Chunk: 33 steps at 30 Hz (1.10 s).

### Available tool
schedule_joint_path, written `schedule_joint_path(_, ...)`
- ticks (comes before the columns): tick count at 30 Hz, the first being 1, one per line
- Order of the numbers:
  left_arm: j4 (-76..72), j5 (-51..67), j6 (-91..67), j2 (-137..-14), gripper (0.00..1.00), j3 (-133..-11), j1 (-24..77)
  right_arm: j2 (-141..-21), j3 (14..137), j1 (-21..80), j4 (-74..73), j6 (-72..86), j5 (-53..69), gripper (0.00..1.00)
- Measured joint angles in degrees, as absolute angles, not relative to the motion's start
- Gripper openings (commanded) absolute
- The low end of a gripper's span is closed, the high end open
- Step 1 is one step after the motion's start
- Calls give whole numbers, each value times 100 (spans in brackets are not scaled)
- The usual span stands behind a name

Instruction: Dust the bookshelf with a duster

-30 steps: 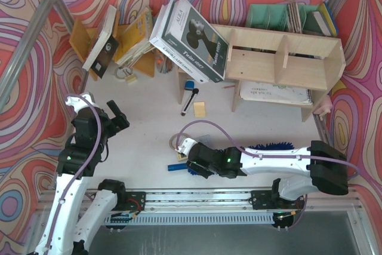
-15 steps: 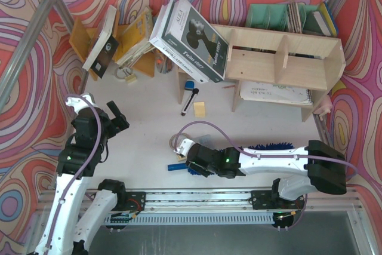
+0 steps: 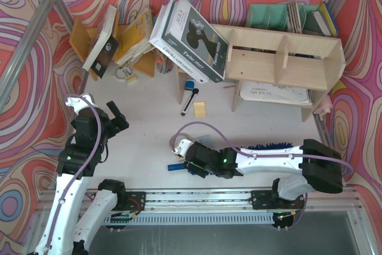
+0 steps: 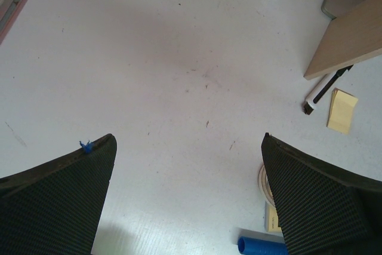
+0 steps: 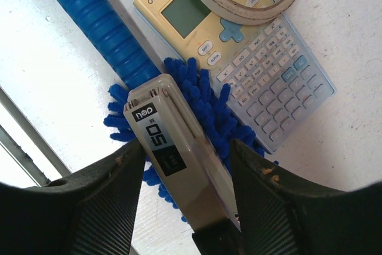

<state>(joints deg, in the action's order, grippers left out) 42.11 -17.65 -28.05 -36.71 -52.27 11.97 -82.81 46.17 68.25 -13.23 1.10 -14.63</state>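
Right gripper (image 5: 186, 150), grip state indeterminable, straddles a beige tool (image 5: 164, 129) lying on the duster (image 5: 89, 16) beneath it; closing may seize that tool instead.

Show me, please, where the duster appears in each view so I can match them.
Top external: the duster, low centre, mostly under the right arm.
Left wrist: its handle end, bottom edge.
Right wrist: handle upper left, fluff centre.
Shared landmark: the tape roll beside it.
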Motion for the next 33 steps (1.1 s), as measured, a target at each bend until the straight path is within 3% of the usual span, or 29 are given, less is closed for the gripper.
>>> schedule_joint_path(6,4211,-1767,-2805,-3671,98,-5227,1197,-8302,4617,6827,-1269,54,-1605,43)
schedule_joint_path(33,4209,-1737,-2805,-3726,98,-5225,1000,-8254,4906,6637,-1210,-519,-2104,29)
